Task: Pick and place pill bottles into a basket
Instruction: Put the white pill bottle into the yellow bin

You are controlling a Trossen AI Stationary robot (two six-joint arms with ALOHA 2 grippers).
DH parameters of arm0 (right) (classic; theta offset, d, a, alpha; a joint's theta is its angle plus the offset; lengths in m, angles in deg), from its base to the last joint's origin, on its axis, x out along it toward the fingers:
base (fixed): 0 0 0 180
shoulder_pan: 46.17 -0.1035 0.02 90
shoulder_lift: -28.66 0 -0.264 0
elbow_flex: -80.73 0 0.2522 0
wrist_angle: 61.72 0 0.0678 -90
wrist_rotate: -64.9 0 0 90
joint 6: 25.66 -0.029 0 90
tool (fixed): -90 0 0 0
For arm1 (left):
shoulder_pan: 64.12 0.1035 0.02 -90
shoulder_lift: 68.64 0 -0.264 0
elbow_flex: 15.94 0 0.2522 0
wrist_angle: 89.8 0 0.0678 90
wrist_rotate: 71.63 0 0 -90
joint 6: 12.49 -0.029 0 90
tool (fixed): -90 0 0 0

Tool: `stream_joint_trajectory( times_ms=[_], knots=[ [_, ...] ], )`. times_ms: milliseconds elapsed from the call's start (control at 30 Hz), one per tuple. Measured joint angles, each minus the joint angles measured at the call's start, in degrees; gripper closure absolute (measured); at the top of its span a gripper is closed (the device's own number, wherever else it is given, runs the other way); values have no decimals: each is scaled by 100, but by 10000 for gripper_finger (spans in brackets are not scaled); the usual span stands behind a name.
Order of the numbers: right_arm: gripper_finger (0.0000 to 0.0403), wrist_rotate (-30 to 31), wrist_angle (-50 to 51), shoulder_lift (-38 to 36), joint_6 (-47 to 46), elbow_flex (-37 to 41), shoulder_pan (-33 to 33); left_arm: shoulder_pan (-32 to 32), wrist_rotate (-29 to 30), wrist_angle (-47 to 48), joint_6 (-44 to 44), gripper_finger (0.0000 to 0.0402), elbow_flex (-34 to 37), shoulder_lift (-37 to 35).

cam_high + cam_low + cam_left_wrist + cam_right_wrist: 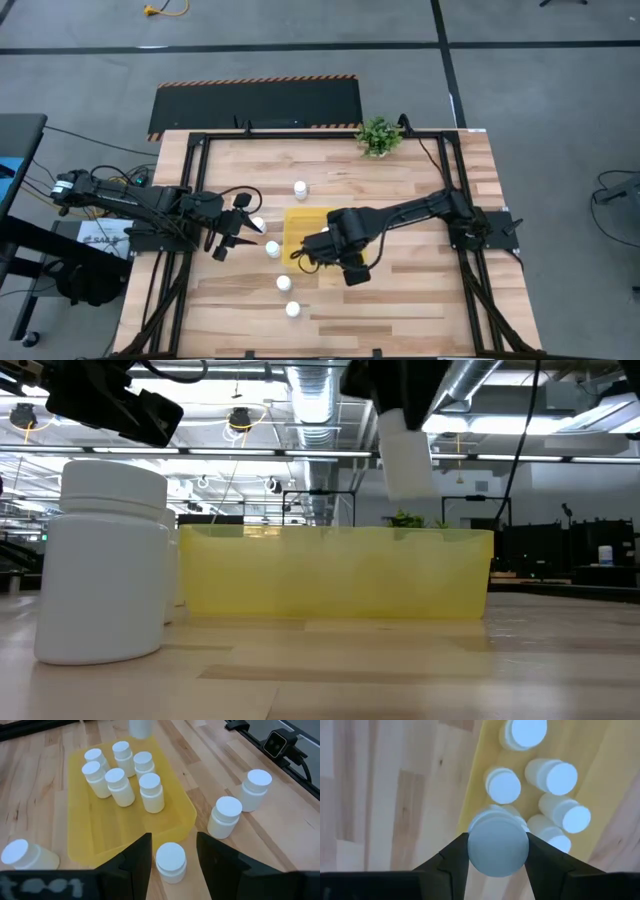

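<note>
The yellow basket (pixel 300 222) lies mid-table with several white pill bottles (pixel 122 780) standing in it. My right gripper (pixel 312 250) hovers over the basket's near part, pointing down, shut on one pill bottle (pixel 408 460). Loose bottles stand on the wood: one beyond the basket (pixel 300 187), two at its left (pixel 258 225) (pixel 272 248), two nearer (pixel 283 284) (pixel 292 309). My left gripper (pixel 222 247) waits above the table's left side, open. A bottle (pixel 171 862) shows on the table past its fingers, untouched. My right gripper pinches the pill bottle's upper part (pixel 497 845) between its two fingers, one on each side. The fingers come from above, pointing down. The bottle hangs upright below them (pixel 408 478), lifted clear, above the basket's rim.
A small green plant (pixel 378 136) stands at the table's far edge. Black frame rails (pixel 190 190) run along the table's left, right and far sides. One loose bottle (pixel 105 560) stands close to the low camera, left of the basket (pixel 335 575).
</note>
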Motion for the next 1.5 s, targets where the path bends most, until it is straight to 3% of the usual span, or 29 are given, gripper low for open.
stream_joint_trajectory(
  times_ms=[633,1500],
  knots=[
    [244,-68,-483,2,103,763,68,0,-1,4,7,257,0,0],
    [244,-15,-595,7,-170,804,108,0,0,6,5,257,0,0]
  ],
)
